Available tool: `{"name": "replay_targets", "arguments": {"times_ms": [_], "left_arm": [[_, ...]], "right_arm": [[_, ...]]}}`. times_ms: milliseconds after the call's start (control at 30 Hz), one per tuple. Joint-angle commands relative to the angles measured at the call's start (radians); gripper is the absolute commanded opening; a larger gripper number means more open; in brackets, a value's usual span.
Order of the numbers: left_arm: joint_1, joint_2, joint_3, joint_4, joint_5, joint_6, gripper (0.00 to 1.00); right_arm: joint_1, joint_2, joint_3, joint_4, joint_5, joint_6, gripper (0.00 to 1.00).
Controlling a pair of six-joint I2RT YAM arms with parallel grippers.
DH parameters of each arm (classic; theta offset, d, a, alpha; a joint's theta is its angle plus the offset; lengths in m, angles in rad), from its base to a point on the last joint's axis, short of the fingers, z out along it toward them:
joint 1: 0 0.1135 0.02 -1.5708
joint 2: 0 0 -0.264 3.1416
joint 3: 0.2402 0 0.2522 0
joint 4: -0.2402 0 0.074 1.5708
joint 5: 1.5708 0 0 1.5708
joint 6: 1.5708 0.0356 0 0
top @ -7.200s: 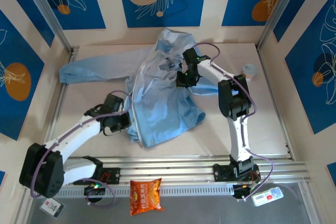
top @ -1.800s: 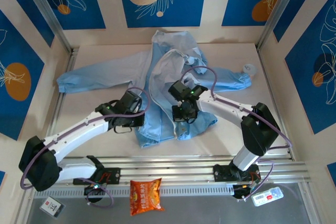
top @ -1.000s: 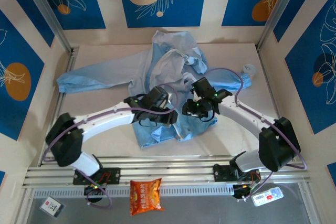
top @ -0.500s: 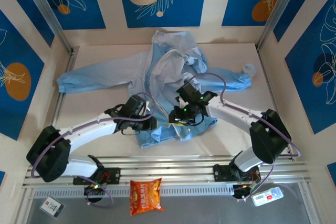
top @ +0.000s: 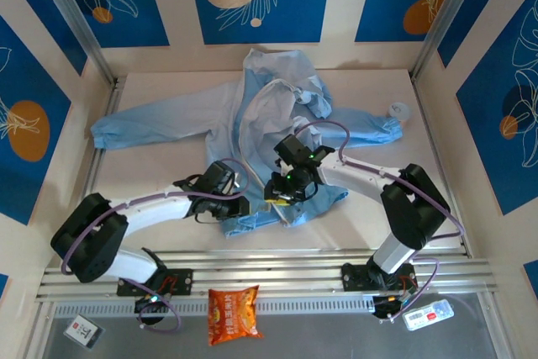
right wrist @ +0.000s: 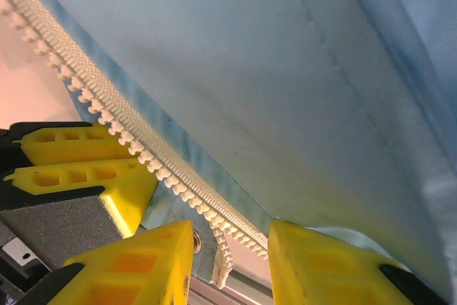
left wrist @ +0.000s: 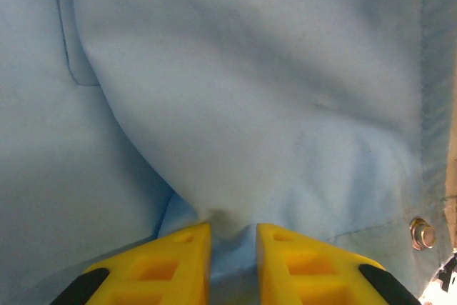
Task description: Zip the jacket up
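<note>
left gripper [top: 240, 205]: nearly closed, pinching a fold of the jacket [top: 252, 128] near its lower hem. jacket: spread on the table [top: 151, 176], hood at the far side, sleeves out left and right, front open. right gripper [top: 277, 194]: fingers partly apart, zipper strip [right wrist: 107, 116] crossing between them; grip cannot be told.

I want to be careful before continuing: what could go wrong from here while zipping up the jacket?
1. The left hand pinches only a small fold of the jacket near its hem; this thin fabric may slip out when pulled.
2. The zipper teeth end loosely between the open jaws of the right hand; closing may miss them or catch fabric instead.
</note>
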Motion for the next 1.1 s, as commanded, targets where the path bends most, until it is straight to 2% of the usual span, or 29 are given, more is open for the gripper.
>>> {"name": "replay_targets", "arguments": {"times_ms": [0,133,367,500,867,1067], "left_arm": [[0.003,0.011,-0.006,0.016,0.017,-0.012,0.22],[0.003,0.007,-0.003,0.001,0.009,-0.007,0.22],[0.004,0.002,-0.003,-0.009,0.004,-0.004,0.22],[0.003,-0.004,-0.006,-0.013,0.000,-0.002,0.22],[0.003,-0.004,-0.001,-0.031,-0.002,0.007,0.23],[0.003,-0.004,0.003,-0.044,-0.002,0.012,0.23]], "right_arm": [[0.019,0.014,0.042,-0.010,-0.014,0.018,0.33],[0.045,0.000,0.092,-0.090,0.076,-0.016,0.33],[0.044,-0.061,0.078,-0.105,0.121,0.010,0.31],[0.048,-0.079,0.048,-0.081,0.096,0.042,0.28],[0.069,-0.040,-0.022,0.016,0.013,0.106,0.30],[0.061,0.012,0.009,0.038,-0.033,0.099,0.41]]}}
